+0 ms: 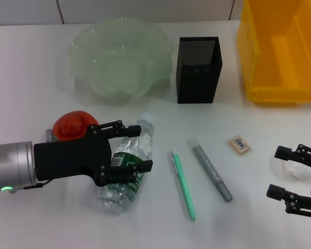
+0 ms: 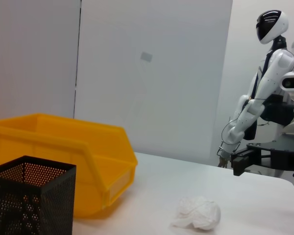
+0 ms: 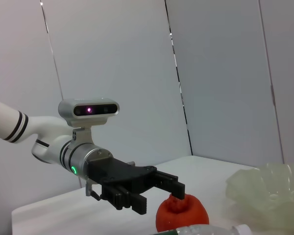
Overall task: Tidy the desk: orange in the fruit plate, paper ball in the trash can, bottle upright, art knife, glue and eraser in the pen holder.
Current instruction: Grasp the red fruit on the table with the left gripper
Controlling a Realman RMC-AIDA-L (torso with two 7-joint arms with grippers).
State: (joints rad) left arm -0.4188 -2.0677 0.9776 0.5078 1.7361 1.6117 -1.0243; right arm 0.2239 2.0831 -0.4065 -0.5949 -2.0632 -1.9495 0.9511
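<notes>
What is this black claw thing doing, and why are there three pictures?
It is a robot with two arms, and each arm ends in a grasping tool. One picture is from a camera on its head, the others from cameras on its wrists. The left tool is open above a lying bottle, beside an orange. The right tool is open near a paper ball. Also on the table: a green bowl, a black pen holder, a yellow bin, an eraser and two pens.
</notes>
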